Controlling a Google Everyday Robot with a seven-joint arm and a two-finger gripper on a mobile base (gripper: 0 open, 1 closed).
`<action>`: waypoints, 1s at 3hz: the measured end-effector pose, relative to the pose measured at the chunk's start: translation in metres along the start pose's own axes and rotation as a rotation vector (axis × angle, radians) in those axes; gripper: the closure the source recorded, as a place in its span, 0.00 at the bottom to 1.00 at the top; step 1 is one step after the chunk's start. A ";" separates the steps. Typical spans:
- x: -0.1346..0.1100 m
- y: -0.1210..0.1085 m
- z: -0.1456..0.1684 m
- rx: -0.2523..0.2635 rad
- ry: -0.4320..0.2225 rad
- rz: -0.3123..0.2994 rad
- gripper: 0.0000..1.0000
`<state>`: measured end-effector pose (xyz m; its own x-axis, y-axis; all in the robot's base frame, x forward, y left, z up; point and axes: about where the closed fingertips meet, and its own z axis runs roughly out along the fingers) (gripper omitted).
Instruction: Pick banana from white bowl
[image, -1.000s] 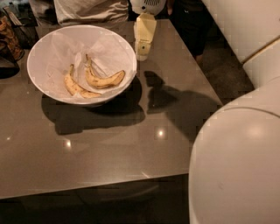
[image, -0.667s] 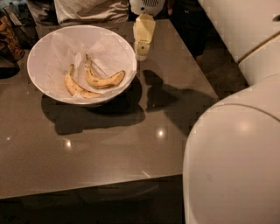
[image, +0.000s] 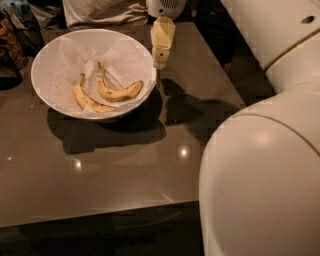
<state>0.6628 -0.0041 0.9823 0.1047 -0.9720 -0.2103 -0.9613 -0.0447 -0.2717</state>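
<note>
A large white bowl (image: 55, 55) lined with crinkled white paper stands on the left of a dark table. In it lie two bananas. The plump, strongly curved, speckled banana (image: 120, 91) lies on the right with its stem pointing up. A slimmer, paler banana (image: 86, 100) lies to its left. My gripper (image: 161, 61) hangs just beyond the bowl's right rim, above the table, pointing down. It holds nothing that I can see.
The dark brown table (image: 100, 170) has its front edge near the bottom and its right edge by my arm. My large white arm (image: 265, 170) fills the right side. A person in a light shirt (image: 102, 12) is behind the table.
The gripper stays beside the bowl's right rim. My white arm in the foreground has moved further left into view. The bananas have not moved.
</note>
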 end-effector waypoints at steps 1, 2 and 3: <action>-0.002 -0.007 0.002 0.019 -0.025 -0.006 0.00; -0.004 0.005 0.000 0.017 -0.002 -0.036 0.00; -0.018 0.023 0.014 -0.036 0.043 -0.076 0.00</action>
<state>0.6424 0.0158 0.9666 0.1677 -0.9744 -0.1501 -0.9596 -0.1264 -0.2516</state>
